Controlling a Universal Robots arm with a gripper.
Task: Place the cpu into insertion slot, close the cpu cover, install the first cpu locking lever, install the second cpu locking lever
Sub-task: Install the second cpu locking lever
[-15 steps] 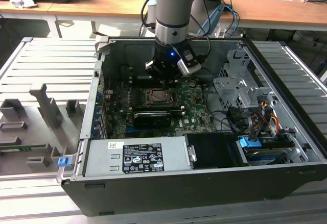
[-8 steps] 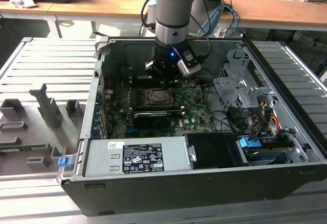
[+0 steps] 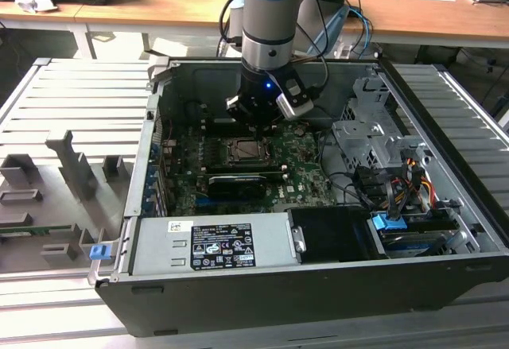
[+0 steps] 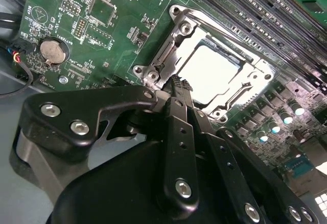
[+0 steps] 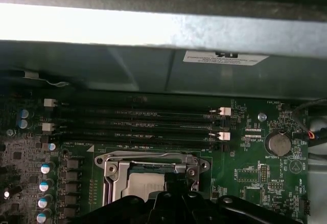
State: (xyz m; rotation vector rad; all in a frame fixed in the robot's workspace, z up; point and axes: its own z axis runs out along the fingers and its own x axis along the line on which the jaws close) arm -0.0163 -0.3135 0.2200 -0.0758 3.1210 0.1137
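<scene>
Green motherboard (image 3: 238, 166) lies flat inside the open computer case (image 3: 445, 261) in the exterior view, with the grey power supply box (image 3: 215, 246) along the near wall. The arm (image 3: 274, 15) reaches straight down, and its gripper (image 3: 258, 114) hangs just above the far edge of the insertion slot (image 3: 245, 152). From this angle the socket looks dark, and the chip is hard to make out there.

In the second wrist view the cpu (image 4: 212, 73) sits flat in the insertion slot (image 4: 153, 63), its pale metal top showing through the cut-out of the cpu cover (image 4: 245, 89), which lies down over it. The gripper (image 4: 180, 83) has its fingers drawn together with nothing visible between them, the tip just beside the socket's corner. A coin battery (image 4: 52, 51) sits nearby on the board.

In the first wrist view the cpu cover (image 5: 148, 160) frames the cpu (image 5: 145, 184), with the memory slots (image 5: 135, 124) just beyond; the gripper (image 5: 179, 188) overlaps the socket's edge.
</scene>
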